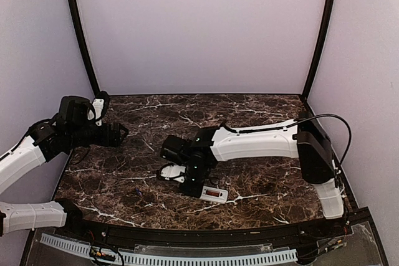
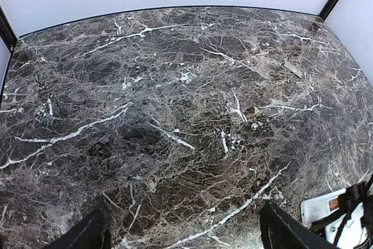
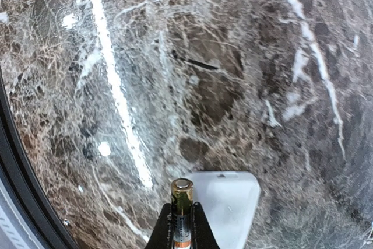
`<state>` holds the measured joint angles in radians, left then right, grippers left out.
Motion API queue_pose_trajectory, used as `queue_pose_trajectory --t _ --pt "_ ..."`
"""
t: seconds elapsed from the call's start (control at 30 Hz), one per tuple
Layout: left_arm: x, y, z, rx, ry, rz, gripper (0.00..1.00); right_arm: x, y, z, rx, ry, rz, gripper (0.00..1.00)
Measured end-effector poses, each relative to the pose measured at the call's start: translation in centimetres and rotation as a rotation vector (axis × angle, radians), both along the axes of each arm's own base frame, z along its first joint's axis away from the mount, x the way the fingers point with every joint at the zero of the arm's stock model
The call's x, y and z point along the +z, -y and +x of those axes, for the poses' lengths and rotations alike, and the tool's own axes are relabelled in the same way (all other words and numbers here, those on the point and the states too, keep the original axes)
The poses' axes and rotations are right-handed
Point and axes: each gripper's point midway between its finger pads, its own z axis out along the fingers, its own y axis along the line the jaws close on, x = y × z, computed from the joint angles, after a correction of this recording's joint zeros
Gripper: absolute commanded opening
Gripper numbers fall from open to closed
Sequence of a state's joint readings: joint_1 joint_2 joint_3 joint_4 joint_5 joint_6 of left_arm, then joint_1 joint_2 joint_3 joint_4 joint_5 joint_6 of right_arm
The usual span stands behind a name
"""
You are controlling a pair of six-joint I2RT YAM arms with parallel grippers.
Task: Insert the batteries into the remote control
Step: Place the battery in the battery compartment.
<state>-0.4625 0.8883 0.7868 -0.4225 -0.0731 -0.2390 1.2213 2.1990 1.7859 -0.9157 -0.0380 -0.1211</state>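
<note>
Right gripper (image 3: 182, 221) pinches slim cylindrical battery (image 3: 182, 193) above marble (image 3: 245, 86)

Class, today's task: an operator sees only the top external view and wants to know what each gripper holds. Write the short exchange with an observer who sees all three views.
Operator: Does the right gripper hold anything?
Observer: Yes. The right wrist view shows it shut on a battery, metal tip pointing outward.
Operator: And the left gripper?
Observer: In the left wrist view its jaws stand wide apart, with nothing between them.
</note>
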Motion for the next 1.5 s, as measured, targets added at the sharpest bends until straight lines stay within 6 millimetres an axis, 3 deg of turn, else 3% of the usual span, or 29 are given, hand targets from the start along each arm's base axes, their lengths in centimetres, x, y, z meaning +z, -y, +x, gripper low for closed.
queue_pose_trajectory --t 0.17,0.27,0.37,0.53,0.87,1.1,1.5 --pt "-0.1 0.0 0.0 -0.004 0.0 0.006 0.88 3.3 1.7 1.7 -0.024 0.026 0.059 0.0" --pt "-0.3 0.1 0.1 -0.006 -0.005 0.011 0.88 4.2 2.7 2.5 -0.037 0.037 0.084 0.0" --pt "-0.3 0.0 0.1 -0.006 -0.006 0.013 0.88 3.1 4.5 2.6 -0.036 0.035 0.055 0.0" --pt "-0.3 0.0 0.1 -0.009 -0.004 0.018 0.88 -0.2 7.9 1.6 -0.017 0.012 -0.054 0.0" --pt "-0.3 0.0 0.2 -0.008 -0.004 0.019 0.88 -0.3 7.8 1.8 -0.021 0.022 -0.048 0.0" --pt "-0.4 -0.1 0.2 -0.007 -0.006 0.019 0.88 -0.5 8.0 2.1 -0.029 0.048 -0.048 0.25" --pt "-0.6 0.0 0.2 -0.009 -0.013 0.021 0.88 -0.7 8.4 2.2 -0.036 0.077 -0.073 0.3"
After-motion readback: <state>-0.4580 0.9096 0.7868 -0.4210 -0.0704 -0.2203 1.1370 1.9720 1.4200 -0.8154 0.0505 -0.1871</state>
